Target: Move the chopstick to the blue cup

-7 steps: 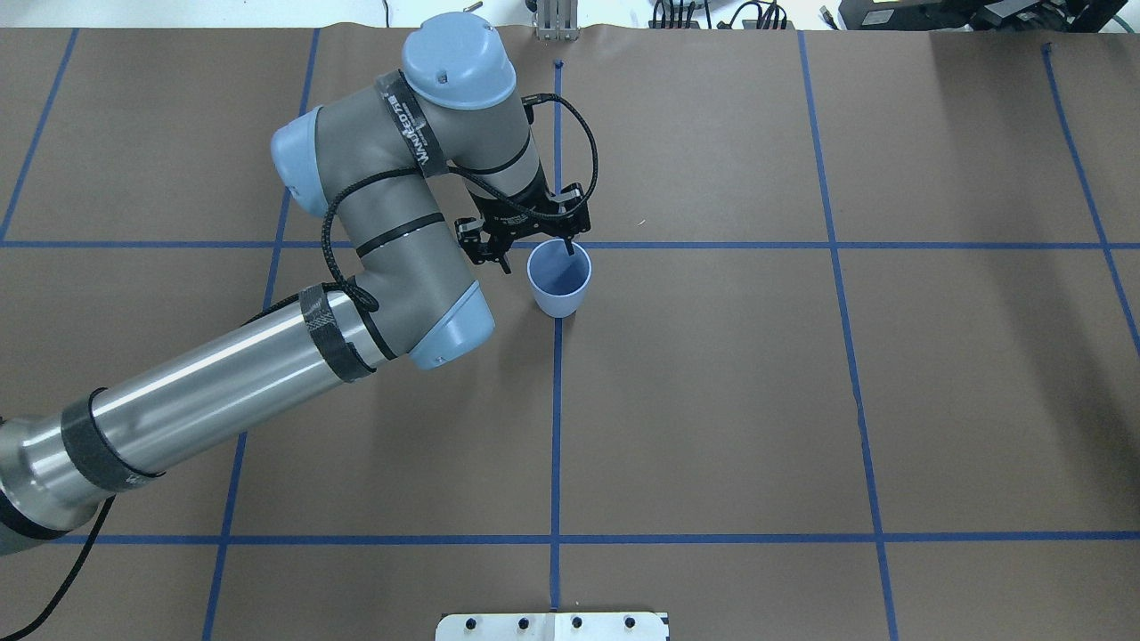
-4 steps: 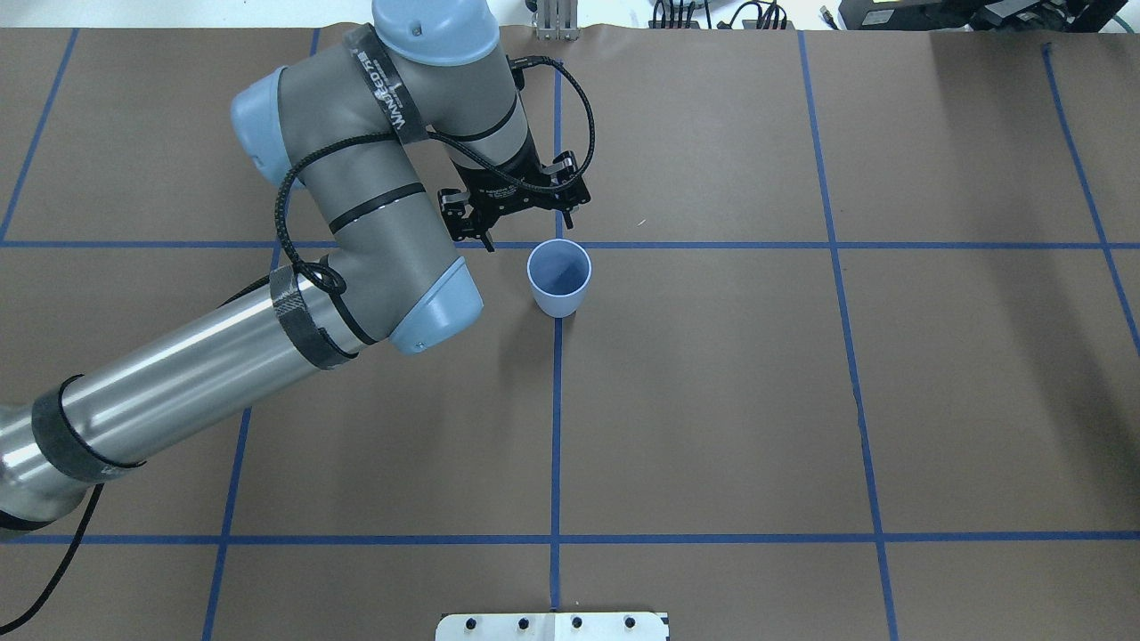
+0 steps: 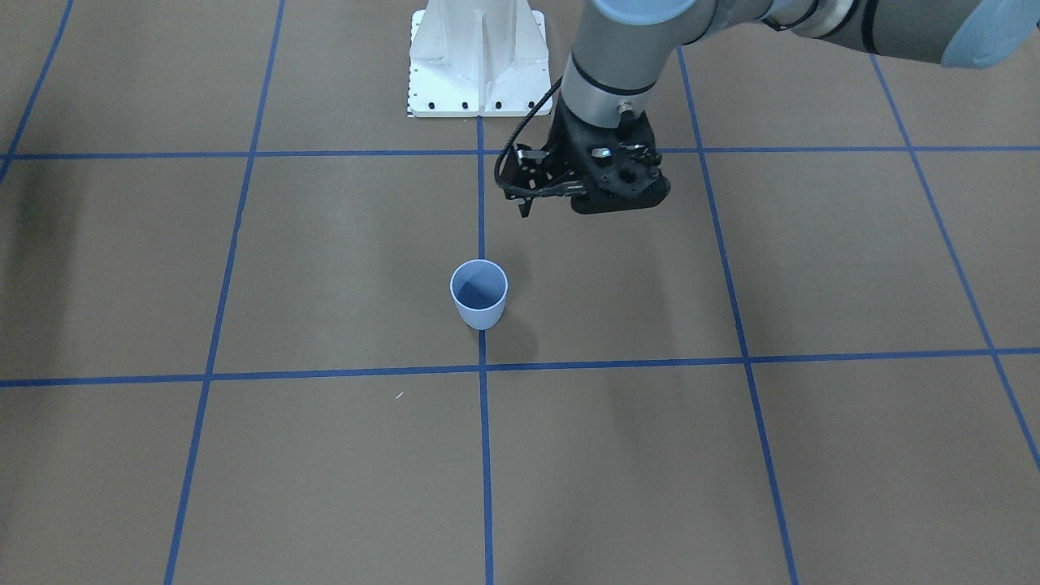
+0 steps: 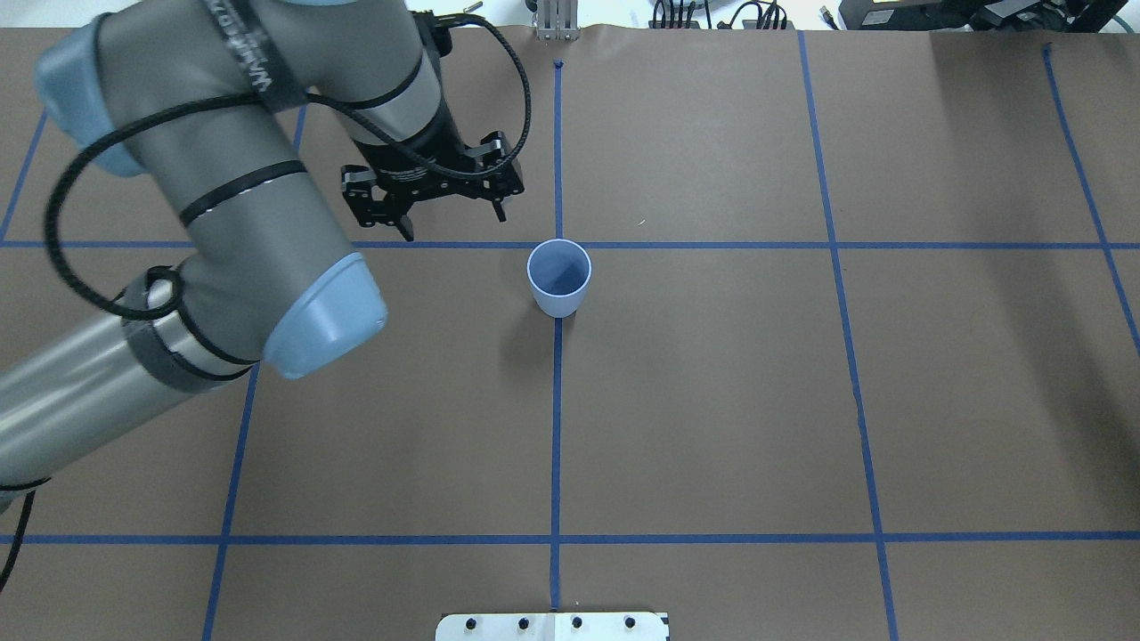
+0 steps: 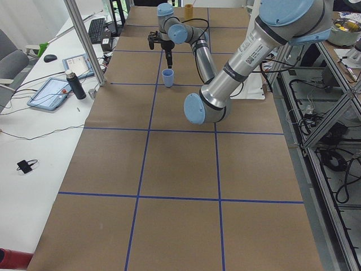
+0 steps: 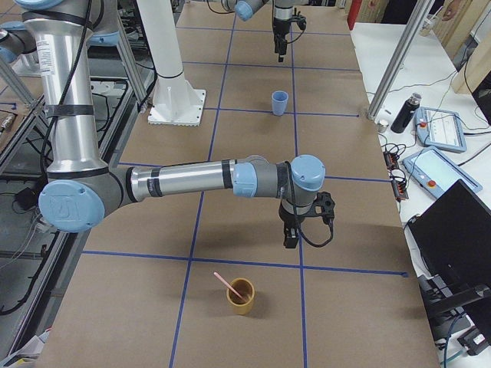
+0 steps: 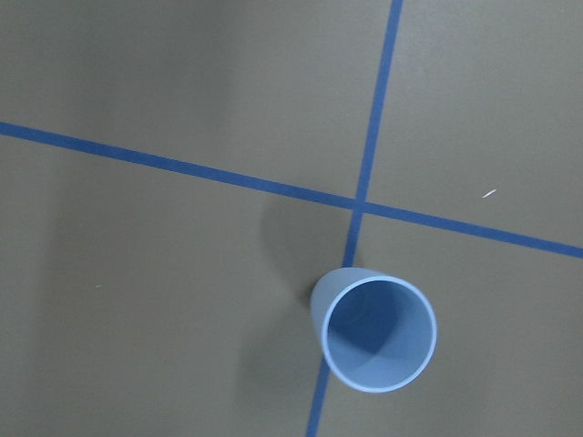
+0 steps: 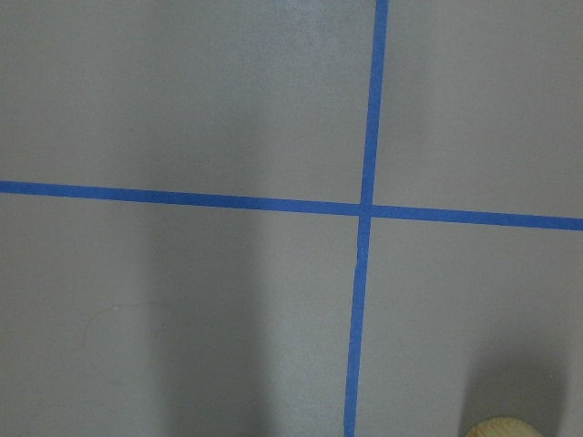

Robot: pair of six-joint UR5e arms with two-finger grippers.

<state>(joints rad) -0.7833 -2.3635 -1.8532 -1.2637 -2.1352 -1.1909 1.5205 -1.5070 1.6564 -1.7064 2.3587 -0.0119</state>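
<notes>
Upper left overhead, below an unreadably lettered band [image 4: 242, 44], the left gripper [image 4: 455, 227] is hovering spread near the blue cup [image 4: 558, 278], while low in the exterior right view the chopstick [image 6: 228, 284] is leaning in a mustard cup [image 6: 241, 305] by the right gripper [image 6: 291, 239], state untellable.

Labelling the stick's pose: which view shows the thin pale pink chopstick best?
Exterior right: the thin pale pink chopstick leans in a small tan cup, its upper length visible. Exterior left shows that cup far off, the stick too small to tell. Right wrist catches only the cup's rim. Other views miss it.
</notes>
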